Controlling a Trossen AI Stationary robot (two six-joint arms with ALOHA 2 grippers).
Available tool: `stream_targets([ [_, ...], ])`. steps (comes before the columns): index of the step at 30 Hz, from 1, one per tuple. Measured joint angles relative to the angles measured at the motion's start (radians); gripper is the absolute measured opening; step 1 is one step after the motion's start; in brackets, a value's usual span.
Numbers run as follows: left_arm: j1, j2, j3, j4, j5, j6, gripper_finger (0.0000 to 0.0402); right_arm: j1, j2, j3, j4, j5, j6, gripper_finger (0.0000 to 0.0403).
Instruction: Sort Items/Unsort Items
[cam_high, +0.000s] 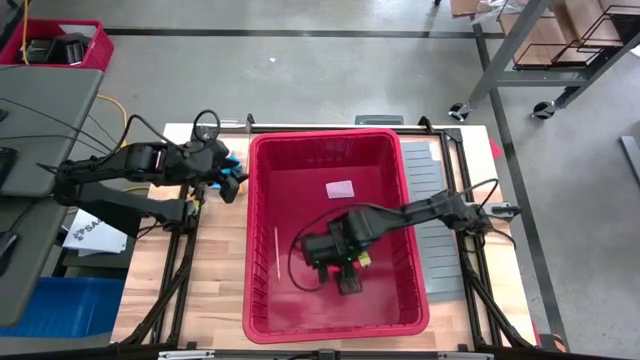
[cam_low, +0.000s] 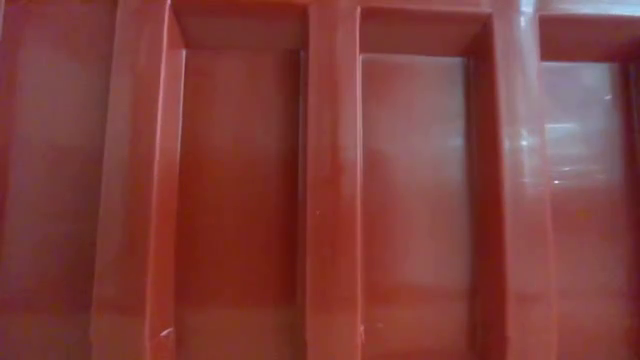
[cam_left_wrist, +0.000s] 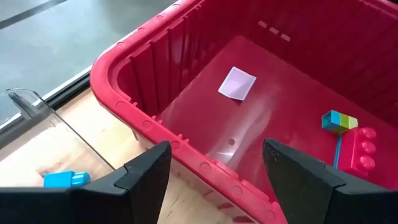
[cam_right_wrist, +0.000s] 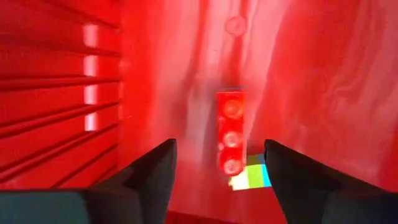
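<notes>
Right gripper (cam_right_wrist: 217, 163): held well above the red bin's floor, fingers spread, nothing clamped. Red studded brick (cam_right_wrist: 230, 132): lying on the bin floor just ahead, in line with the gap between the fingers, touching a green-and-blue block (cam_right_wrist: 252, 177). Thin pale stick (cam_high: 277, 253): lying on the bin floor toward the left wall. Pale paper square (cam_left_wrist: 237, 83): flat on the bin floor. Left gripper (cam_left_wrist: 214, 177): held above the bin's left rim, fingers apart, empty. Blue block (cam_left_wrist: 65, 179): resting in a clear plastic container outside the bin.

Bright even daylight; glare streaks on glossy bin (cam_right_wrist: 186, 56), soft blur.
</notes>
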Motion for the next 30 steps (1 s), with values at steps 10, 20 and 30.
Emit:
stream_targets([
  [10, -0.019, -0.002, 0.0, 0.0, -0.009, 0.046, 0.025, -0.006, 0.137, -0.001, 0.023, -0.01, -0.026, 0.0252],
  [20, -0.018, -0.002, 0.0, -0.003, 0.011, 0.061, 0.025, -0.007, 0.278, -0.002, 0.01, 0.114, 0.012, 0.0252],
  [30, -0.018, -0.009, 0.0, -0.02, 0.029, 0.079, 0.025, -0.009, 0.385, 0.001, -0.001, -0.024, 0.009, 0.0248],
])
